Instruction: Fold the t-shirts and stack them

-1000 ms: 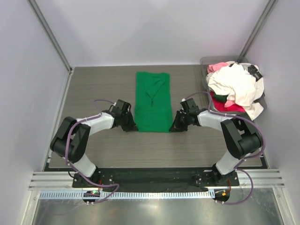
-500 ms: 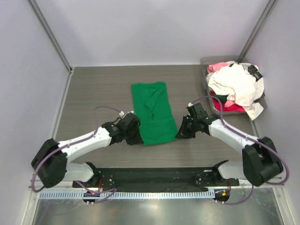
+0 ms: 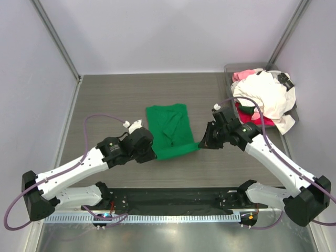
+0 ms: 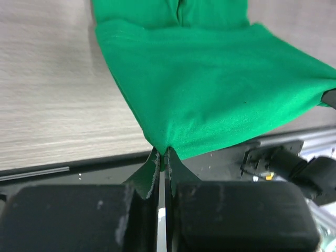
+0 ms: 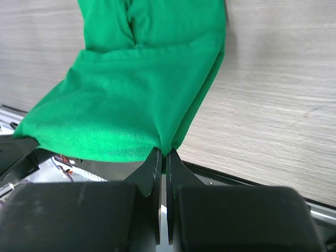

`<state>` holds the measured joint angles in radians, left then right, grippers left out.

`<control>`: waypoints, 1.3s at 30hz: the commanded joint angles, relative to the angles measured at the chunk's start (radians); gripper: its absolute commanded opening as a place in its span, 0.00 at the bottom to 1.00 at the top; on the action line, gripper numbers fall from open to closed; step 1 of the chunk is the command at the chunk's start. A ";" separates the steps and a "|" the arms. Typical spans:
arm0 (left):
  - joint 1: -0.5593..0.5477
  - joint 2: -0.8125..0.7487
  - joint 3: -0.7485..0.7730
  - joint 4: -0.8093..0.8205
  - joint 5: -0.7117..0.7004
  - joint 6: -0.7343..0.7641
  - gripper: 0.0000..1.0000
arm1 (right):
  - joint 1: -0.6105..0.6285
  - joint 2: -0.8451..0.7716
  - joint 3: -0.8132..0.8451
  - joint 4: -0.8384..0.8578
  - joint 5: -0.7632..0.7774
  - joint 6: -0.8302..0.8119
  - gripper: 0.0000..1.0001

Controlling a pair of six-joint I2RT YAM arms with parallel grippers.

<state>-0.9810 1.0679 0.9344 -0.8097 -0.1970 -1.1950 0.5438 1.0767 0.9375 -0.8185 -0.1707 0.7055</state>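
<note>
The bright green t-shirt (image 3: pixel 170 131) lies folded lengthwise in the middle of the table, its near end lifted off the surface. My left gripper (image 3: pixel 151 155) is shut on its near left corner (image 4: pixel 163 144). My right gripper (image 3: pixel 201 144) is shut on its near right corner (image 5: pixel 167 147). Both corners hang above the table, with the cloth stretched between them. The white (image 3: pixel 265 94), pink (image 3: pixel 244 74) and red (image 3: pixel 261 120) shirts are heaped in the clear bin at the right.
The clear plastic bin (image 3: pixel 229 69) stands at the far right against the wall. The black base rail (image 3: pixel 173 197) runs along the near table edge below the lifted hem. Side walls close in left and right.
Both grippers have lifted the shirt's near corners and raised them off the table. The far end of the shirt has slid toward me, and the arms have stretched out.
</note>
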 commanded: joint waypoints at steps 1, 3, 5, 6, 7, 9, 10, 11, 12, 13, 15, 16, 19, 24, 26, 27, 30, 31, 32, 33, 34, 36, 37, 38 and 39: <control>0.010 0.018 0.075 -0.109 -0.122 0.021 0.00 | 0.002 0.083 0.115 -0.047 0.077 -0.041 0.01; 0.027 0.044 0.115 -0.121 -0.128 0.055 0.00 | -0.001 0.127 0.179 -0.048 0.103 -0.070 0.01; 0.073 0.076 0.153 -0.121 -0.118 0.086 0.00 | -0.015 0.196 0.225 -0.050 0.111 -0.089 0.01; 0.088 0.086 0.162 -0.118 -0.108 0.118 0.00 | -0.022 0.224 0.271 -0.048 0.112 -0.109 0.01; 0.131 0.095 0.175 -0.108 -0.096 0.132 0.00 | -0.037 0.264 0.293 -0.050 0.114 -0.118 0.01; 0.178 0.127 0.202 -0.091 -0.046 0.165 0.00 | -0.056 0.313 0.357 -0.051 0.114 -0.136 0.01; 0.229 0.141 0.213 -0.079 -0.032 0.195 0.00 | -0.067 0.334 0.378 -0.050 0.105 -0.155 0.01; 0.252 0.165 0.221 -0.075 -0.016 0.207 0.00 | -0.083 0.382 0.398 -0.051 0.100 -0.164 0.01; 0.275 0.182 0.245 -0.071 0.010 0.224 0.00 | -0.091 0.405 0.441 -0.051 0.097 -0.172 0.01; 0.315 0.196 0.257 -0.066 0.022 0.253 0.00 | -0.097 0.432 0.461 -0.051 0.093 -0.187 0.01; 0.353 0.246 0.285 -0.062 0.042 0.276 0.00 | -0.117 0.506 0.524 -0.053 0.082 -0.201 0.01; 0.387 0.263 0.309 -0.053 0.068 0.300 0.00 | -0.122 0.526 0.544 -0.051 0.079 -0.211 0.01; 0.447 0.345 0.351 -0.039 0.114 0.331 0.00 | -0.146 0.614 0.621 -0.054 0.060 -0.221 0.01; 0.522 0.483 0.457 -0.025 0.180 0.380 0.00 | -0.185 0.741 0.759 -0.065 0.033 -0.244 0.01; 0.562 0.547 0.498 -0.016 0.214 0.393 0.00 | -0.199 0.827 0.823 -0.079 0.027 -0.258 0.01; 0.562 0.567 0.510 -0.016 0.229 0.396 0.00 | -0.205 0.827 0.846 -0.085 0.027 -0.261 0.01; 0.596 0.642 0.566 -0.009 0.263 0.405 0.00 | -0.222 0.902 0.927 -0.103 0.017 -0.271 0.01; 0.608 0.662 0.578 -0.009 0.269 0.408 0.00 | -0.226 0.919 0.946 -0.107 0.011 -0.271 0.01; 0.616 0.691 0.590 -0.009 0.277 0.410 0.00 | -0.234 0.954 0.966 -0.111 0.008 -0.273 0.01; 0.630 0.713 0.616 -0.009 0.286 0.414 0.00 | -0.237 0.972 1.004 -0.119 0.005 -0.274 0.01; 0.636 0.728 0.627 -0.011 0.292 0.417 0.00 | -0.242 0.992 1.024 -0.122 -0.001 -0.274 0.01; 0.656 0.776 0.667 -0.017 0.306 0.423 0.00 | -0.245 1.048 1.085 -0.134 -0.009 -0.278 0.01; 0.662 0.790 0.681 -0.019 0.310 0.426 0.00 | -0.246 1.065 1.107 -0.137 -0.013 -0.276 0.01; 0.668 0.805 0.693 -0.019 0.315 0.428 0.00 | -0.248 1.101 1.129 -0.143 -0.019 -0.276 0.01; 0.680 0.831 0.701 -0.017 0.320 0.430 0.00 | -0.248 1.120 1.171 -0.149 -0.023 -0.275 0.01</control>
<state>-0.3389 1.8690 1.5845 -0.7986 0.1070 -0.8066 0.3172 2.1586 2.0102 -0.9371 -0.2066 0.4572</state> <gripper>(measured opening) 0.009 0.059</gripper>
